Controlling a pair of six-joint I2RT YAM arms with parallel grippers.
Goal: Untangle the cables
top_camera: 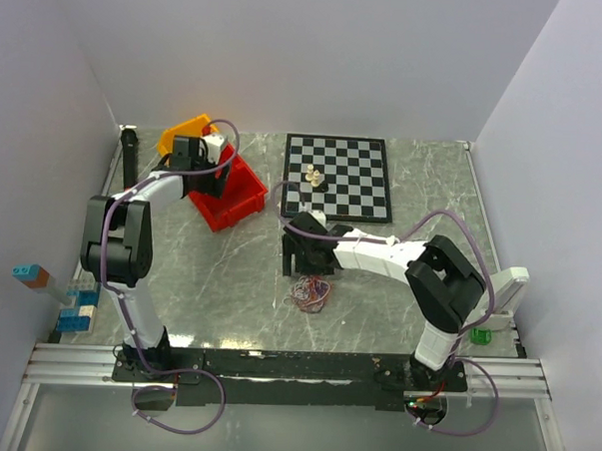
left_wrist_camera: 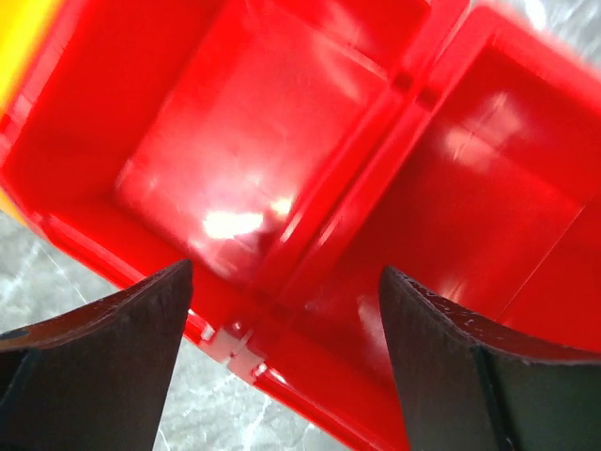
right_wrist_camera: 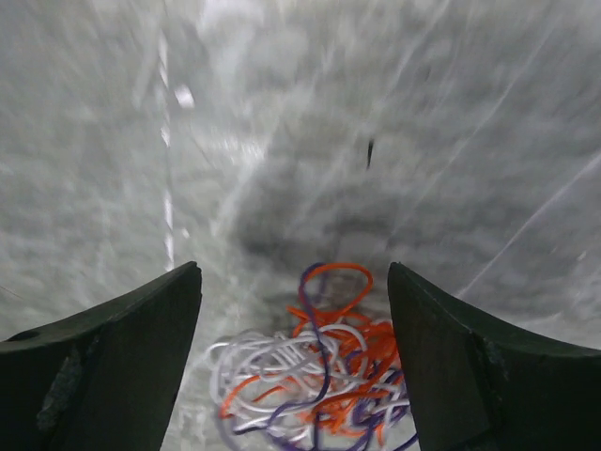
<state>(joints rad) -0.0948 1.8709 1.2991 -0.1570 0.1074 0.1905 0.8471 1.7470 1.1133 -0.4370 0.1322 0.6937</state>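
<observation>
On the veined grey worktop (top_camera: 229, 282) we see thin looping cables (top_camera: 309, 293) toward its near edge. The right gripper (right_wrist_camera: 293, 282) gapes wide above them, and the left gripper (left_wrist_camera: 285, 282) gapes wide over a glossy red bin (left_wrist_camera: 282, 141).

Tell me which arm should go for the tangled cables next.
Right. The right gripper, open, hangs close by the cables, framed in its wrist view. The left gripper is away over the red bin.

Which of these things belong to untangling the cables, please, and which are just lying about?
Job: cables; right gripper, open, by them; left gripper, open over the red bin.
Lying about: red bin, yellow bin, chessboard, chess pieces, toy blocks.
</observation>
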